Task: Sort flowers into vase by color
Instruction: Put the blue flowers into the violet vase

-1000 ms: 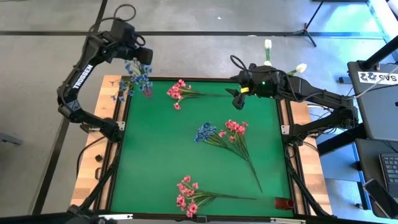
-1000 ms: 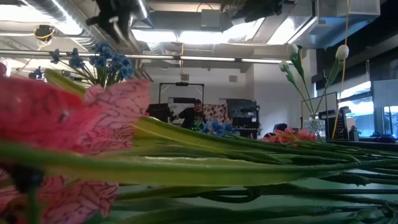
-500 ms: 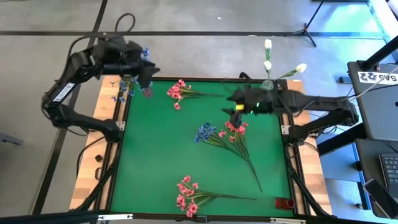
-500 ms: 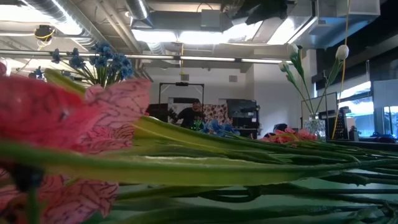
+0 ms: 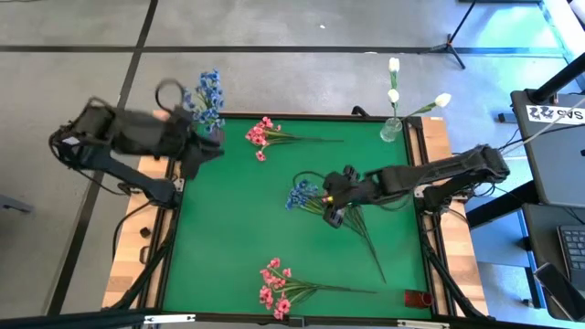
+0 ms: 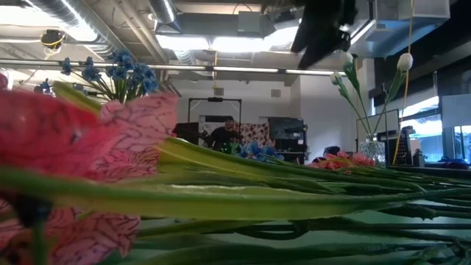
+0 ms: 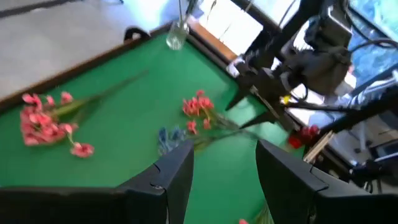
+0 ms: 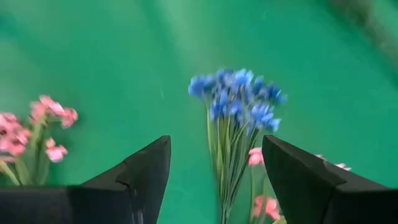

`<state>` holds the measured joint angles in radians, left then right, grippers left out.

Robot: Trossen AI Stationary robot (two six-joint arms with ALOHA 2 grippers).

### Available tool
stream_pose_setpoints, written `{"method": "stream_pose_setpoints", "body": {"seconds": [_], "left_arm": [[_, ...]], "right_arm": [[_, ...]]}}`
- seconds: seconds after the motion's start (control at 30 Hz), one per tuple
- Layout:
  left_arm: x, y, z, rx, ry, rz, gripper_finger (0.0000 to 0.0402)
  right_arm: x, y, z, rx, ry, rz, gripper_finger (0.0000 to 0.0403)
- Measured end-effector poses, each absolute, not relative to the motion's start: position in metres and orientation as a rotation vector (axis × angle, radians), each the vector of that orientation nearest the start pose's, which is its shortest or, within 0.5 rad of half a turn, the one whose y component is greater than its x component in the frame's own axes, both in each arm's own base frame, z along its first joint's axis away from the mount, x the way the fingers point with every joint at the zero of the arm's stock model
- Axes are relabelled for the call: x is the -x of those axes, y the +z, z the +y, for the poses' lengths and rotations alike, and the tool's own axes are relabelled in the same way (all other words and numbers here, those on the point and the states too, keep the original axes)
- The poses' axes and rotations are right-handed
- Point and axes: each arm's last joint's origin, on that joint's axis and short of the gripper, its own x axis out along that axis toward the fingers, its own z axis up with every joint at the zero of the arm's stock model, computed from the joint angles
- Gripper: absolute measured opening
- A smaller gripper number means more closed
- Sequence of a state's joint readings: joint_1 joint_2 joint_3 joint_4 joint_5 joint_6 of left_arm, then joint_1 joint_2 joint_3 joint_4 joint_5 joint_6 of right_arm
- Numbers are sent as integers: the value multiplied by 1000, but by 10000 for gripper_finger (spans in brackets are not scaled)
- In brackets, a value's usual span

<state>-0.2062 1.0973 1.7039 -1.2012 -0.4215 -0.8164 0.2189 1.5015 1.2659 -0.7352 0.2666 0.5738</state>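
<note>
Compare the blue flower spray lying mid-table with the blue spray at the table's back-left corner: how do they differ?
The mid-table blue flower spray lies flat on the green mat, tangled with a pink spray; the corner blue spray stands upright, apart from other flowers. The open right gripper is over the mid-table one's stems; the open left gripper is near the corner one, touching nothing. Both have small blue blooms on thin green stems.

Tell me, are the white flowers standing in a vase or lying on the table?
Standing. The white flowers rise upright from a clear vase at the table's far right corner.
</note>
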Motion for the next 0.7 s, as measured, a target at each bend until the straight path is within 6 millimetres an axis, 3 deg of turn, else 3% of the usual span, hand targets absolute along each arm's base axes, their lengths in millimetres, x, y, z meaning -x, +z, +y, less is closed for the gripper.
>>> {"method": "stream_pose_setpoints", "body": {"seconds": [0.17,0.43,0.57,0.7], "left_arm": [[-159,446,-47,653,404,482,167],[-162,399,-83,650,413,548,167],[-159,375,-96,648,418,599,167],[-157,351,-106,651,443,614,167]], "right_arm": [[-326,253,62,-297,-317,990,266],[-359,191,42,-310,-382,1119,345],[-367,165,25,-365,-392,1198,344],[-371,147,9,-393,-428,1243,314]]}}
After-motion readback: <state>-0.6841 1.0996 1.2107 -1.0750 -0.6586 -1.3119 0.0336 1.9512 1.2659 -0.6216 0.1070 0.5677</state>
